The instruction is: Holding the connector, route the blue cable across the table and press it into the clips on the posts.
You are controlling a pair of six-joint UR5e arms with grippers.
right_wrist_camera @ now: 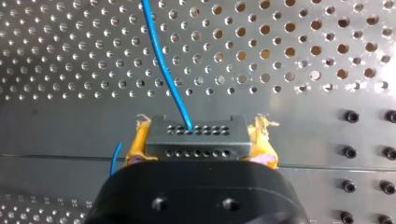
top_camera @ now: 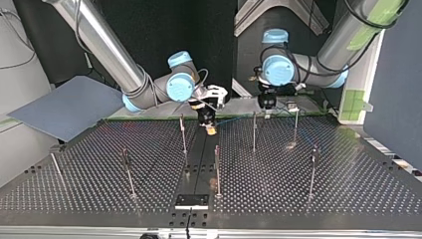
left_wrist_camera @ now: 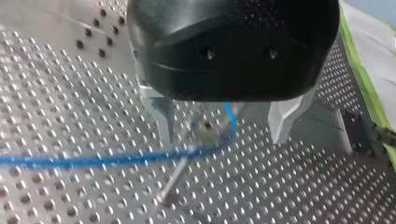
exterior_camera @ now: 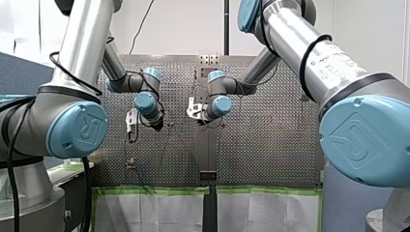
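While you hold the connector: your right gripper [right_wrist_camera: 200,140] is clamped on the connector [right_wrist_camera: 194,145], with its yellow pads [right_wrist_camera: 136,142] on the block's two ends.
Blue cable: it leaves the connector's face and runs straight ahead of your right gripper over the perforated table [top_camera: 348,189].
Cable axis: in the top view it runs sideways from your right gripper towards the view's right and your left gripper. The line is faint there.
Left gripper: your left gripper [left_wrist_camera: 224,125] has its metal fingers [left_wrist_camera: 163,119] spread apart and grips nothing.
Key relation: the cable passes under the left gripper, between its fingers, then bends up beside a post [left_wrist_camera: 180,170]. The post's top sits in that same gap.
Clip: too blurred to say whether the cable is seated in it.
Nearer arm: the left arm is right over the post. The right arm is off to the side with the connector.
Arm pose: both wrists point down at the table. They are near each other at the table's far edge in the top view.
Next move (judgement): keep tension from the right and guide the cable at the post with the left.
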